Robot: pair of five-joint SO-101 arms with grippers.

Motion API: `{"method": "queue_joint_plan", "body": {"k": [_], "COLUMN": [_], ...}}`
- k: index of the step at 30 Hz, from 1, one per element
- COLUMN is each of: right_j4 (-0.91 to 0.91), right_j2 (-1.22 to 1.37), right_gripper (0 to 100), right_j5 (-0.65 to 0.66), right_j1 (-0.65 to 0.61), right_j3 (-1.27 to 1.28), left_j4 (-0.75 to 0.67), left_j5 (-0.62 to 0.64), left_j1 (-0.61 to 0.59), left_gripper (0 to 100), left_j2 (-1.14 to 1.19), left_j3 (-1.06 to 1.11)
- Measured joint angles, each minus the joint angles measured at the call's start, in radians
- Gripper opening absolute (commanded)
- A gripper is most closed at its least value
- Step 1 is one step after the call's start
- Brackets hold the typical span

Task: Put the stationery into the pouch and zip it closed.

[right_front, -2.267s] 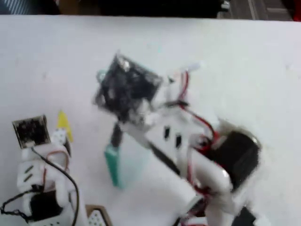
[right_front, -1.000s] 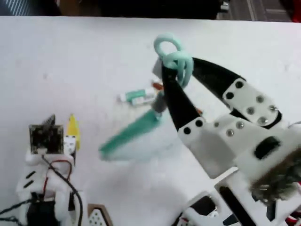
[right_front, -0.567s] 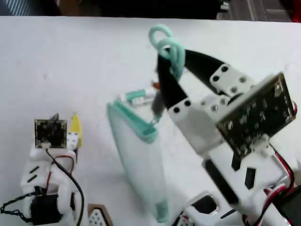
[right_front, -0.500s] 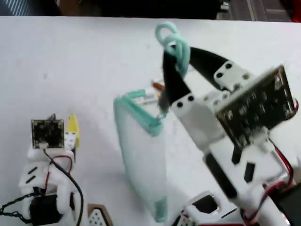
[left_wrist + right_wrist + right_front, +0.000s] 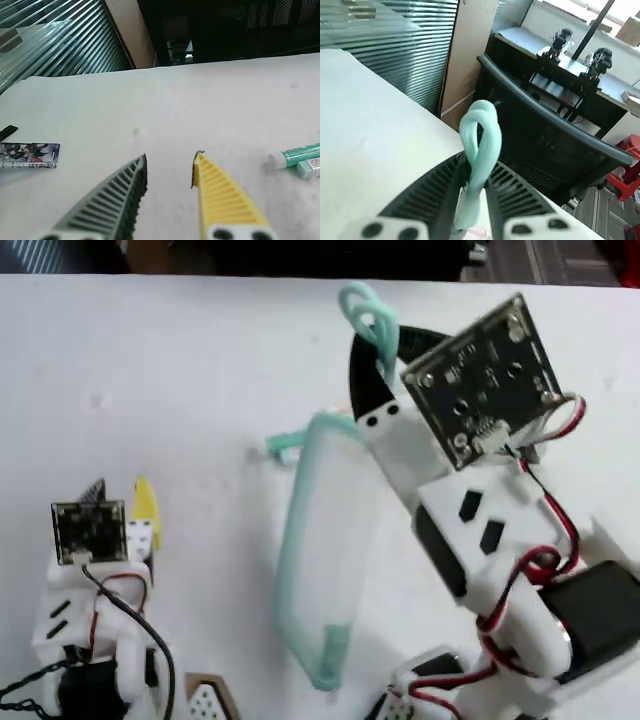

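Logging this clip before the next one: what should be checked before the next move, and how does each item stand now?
1. Grip: right claw shut on the loop of the pouch: ok.
2. Spare arm: left claw open, holding nothing: ok.
3. Loading: marker and eraser inside the pouch: not ok, both lie on the table.
4. Spacing: left claw apart from the marker: ok.
5. Opening: pouch mouth open for loading: cannot tell.

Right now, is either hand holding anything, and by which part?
The right hand grips the pouch by its teal loop, at one end. The left hand is open and empty.
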Motion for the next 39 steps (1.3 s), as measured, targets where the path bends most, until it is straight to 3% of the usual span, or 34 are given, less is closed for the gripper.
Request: {"method": "queue_joint_plan", "body": {"k": [10,13,17,23,29,34,39], "right_j4": [0.000,0.000,0.000,0.000,0.000,-0.017,-0.017], "right_j2": [-0.002,-0.002,-0.002,-0.002,-0.002,0.006,0.021], "right_gripper": [1.7,1.7,1.7,1.7,1.7,1.7,1.6], "right_j5": [-0.008,-0.008,-0.008,-0.008,-0.008,-0.009,-0.057], "right_j1": [-0.002,0.000,0.000,-0.049,-0.109,-0.117,-0.176], "right_j3": [0.000,0.000,0.000,0.000,0.000,0.000,0.000], "left_j4": [0.080,0.129,0.201,0.192,0.121,0.120,0.138], "left_j5": [0.000,-0.021,-0.055,-0.055,0.051,0.239,0.269], "left_j1": [0.081,0.130,0.267,0.560,0.776,0.825,0.910], "left_gripper": [18,23,28,28,35,35,35], "left_j2": [-0.002,-0.002,-0.005,-0.005,0.120,0.333,0.522], "left_j3": [-0.126,-0.199,-0.276,-0.285,-0.293,-0.433,-0.565]}}
